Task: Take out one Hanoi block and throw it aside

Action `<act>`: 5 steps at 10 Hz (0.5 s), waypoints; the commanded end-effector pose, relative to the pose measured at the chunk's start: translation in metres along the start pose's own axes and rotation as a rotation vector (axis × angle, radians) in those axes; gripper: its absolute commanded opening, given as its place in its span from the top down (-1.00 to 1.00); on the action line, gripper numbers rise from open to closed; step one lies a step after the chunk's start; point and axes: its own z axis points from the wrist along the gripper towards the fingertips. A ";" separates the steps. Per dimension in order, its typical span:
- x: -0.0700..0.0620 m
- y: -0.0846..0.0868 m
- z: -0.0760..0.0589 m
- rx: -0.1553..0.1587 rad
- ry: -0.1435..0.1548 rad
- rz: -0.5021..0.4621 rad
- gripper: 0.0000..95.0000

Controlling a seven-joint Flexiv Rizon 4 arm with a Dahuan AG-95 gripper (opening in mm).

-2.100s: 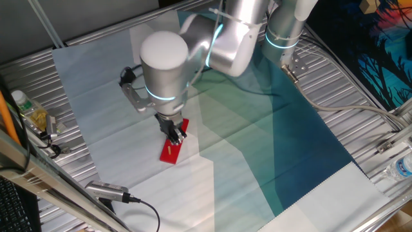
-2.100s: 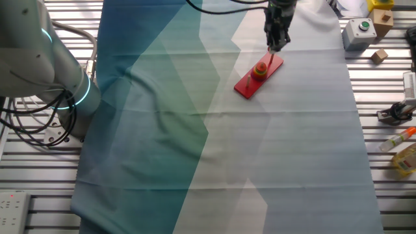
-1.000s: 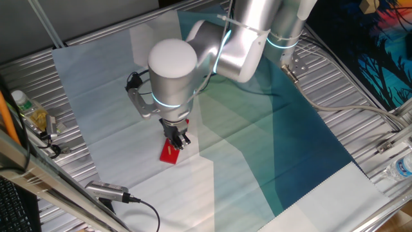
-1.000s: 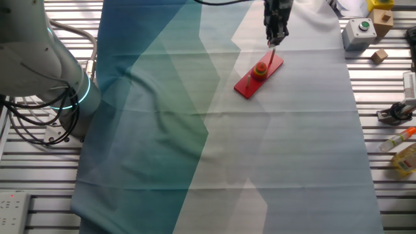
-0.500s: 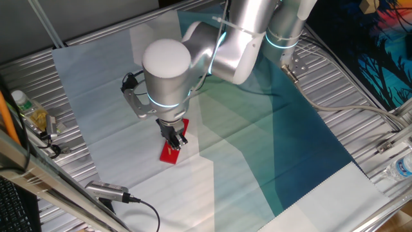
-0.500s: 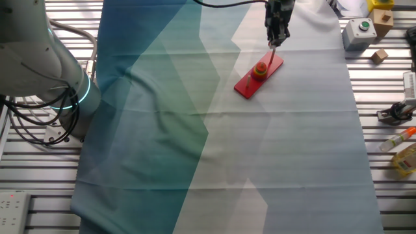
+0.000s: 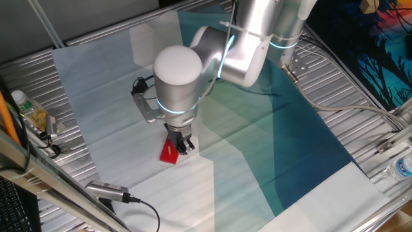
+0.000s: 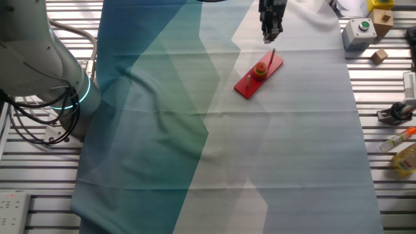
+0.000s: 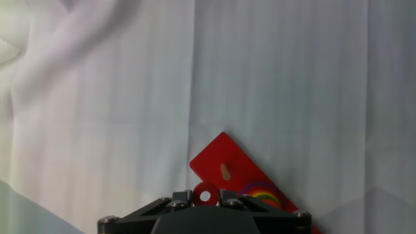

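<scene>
In the hand view my gripper (image 9: 206,195) is shut on the Hanoi block (image 9: 206,195), a tiny red disc with a white centre hole, held between the two black fingers above the long red peg board (image 9: 227,162). A stack of coloured rings (image 9: 259,194) sits on the board beside a bare peg. In the other fixed view the gripper (image 8: 268,36) hangs above the board's far end (image 8: 276,64), and the ring stack (image 8: 260,69) sits on the board's middle. In one fixed view the gripper (image 7: 186,147) is over the board (image 7: 169,154).
A white and blue-green cloth (image 8: 195,130) covers the table. A grey box with a green button (image 8: 359,31), wooden blocks (image 8: 379,55) and tools lie at the right edge. A bottle (image 7: 19,103) and cables lie at the left in one fixed view.
My gripper has moved slightly away from the peg, carrying the small red disc. The board and ring stack have stayed in place.
</scene>
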 end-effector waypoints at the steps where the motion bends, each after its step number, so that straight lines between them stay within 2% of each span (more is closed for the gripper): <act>1: 0.004 0.003 0.006 0.002 -0.009 -0.003 1.00; 5: 0.012 0.005 0.022 0.003 -0.019 -0.015 1.00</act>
